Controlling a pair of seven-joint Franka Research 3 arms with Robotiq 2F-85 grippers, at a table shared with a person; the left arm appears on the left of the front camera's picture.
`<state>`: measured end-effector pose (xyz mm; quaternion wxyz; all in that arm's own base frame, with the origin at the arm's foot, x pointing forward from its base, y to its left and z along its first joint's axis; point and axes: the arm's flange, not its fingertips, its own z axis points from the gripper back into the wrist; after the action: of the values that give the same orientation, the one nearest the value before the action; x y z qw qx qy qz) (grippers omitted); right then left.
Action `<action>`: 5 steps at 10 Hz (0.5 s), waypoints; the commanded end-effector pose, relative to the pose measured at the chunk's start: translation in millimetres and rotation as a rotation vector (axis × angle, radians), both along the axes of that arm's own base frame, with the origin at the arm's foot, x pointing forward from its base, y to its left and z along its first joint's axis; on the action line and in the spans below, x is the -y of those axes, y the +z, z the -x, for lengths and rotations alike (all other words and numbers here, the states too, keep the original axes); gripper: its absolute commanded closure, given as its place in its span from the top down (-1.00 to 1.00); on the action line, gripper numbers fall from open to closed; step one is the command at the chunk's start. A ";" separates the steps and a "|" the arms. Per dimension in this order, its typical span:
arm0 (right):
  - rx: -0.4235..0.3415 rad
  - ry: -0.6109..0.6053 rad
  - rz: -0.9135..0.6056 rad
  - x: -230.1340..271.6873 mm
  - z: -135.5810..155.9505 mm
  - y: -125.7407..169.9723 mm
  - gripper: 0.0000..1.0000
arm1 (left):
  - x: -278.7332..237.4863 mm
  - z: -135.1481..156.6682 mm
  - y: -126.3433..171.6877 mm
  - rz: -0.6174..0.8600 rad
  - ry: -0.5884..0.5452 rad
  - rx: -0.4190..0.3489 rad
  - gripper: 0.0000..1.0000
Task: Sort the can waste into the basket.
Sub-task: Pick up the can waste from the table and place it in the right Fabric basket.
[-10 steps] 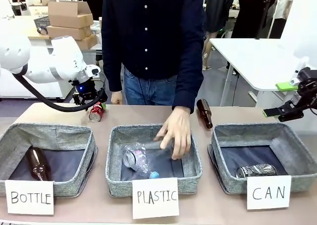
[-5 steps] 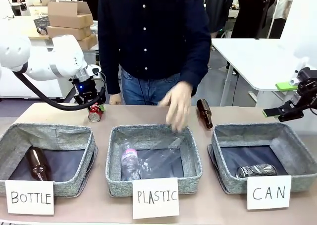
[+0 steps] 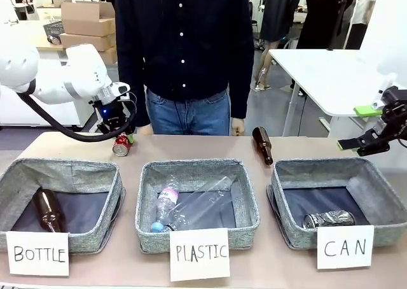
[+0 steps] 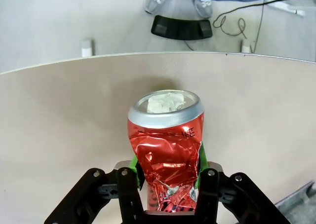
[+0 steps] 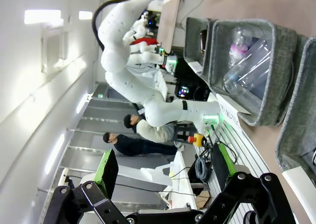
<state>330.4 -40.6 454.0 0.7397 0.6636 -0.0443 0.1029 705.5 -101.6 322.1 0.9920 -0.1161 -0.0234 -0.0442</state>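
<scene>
**Red can [image 3: 121, 145] gripped at far left, basket [image 3: 318, 163] signed CAN at far right**
The basket is found between 3 and 4 o'clock from the left gripper [image 3: 121, 139], beyond the PLASTIC basket [image 3: 191, 167]. The right gripper [image 3: 357, 128] is hung nearer to it, with jaws spread wide and nothing held. The red can is clamped by the left gripper, its long axis laid across the fingers, top toward 12 o'clock in the left wrist view. A dark can [image 3: 328, 219] is already laid inside the basket.
</scene>
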 end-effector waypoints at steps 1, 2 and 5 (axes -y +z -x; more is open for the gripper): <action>0.008 0.002 0.012 0.8 1.3 1.1 1.00 | -8.0 3.3 16.8 0.051 -0.008 0.000 -0.88; 0.008 0.002 0.012 0.8 1.3 1.1 1.00 | -14.7 21.6 50.7 0.106 -0.015 -0.015 -0.88; 0.008 0.002 0.012 0.8 1.3 1.1 1.00 | -19.6 160.8 192.1 0.435 -0.170 0.158 -0.88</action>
<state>330.5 -41.0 454.3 0.7400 0.6632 -0.0448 0.1028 630.2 -97.6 483.9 0.9576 -0.2614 -0.0786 -0.0924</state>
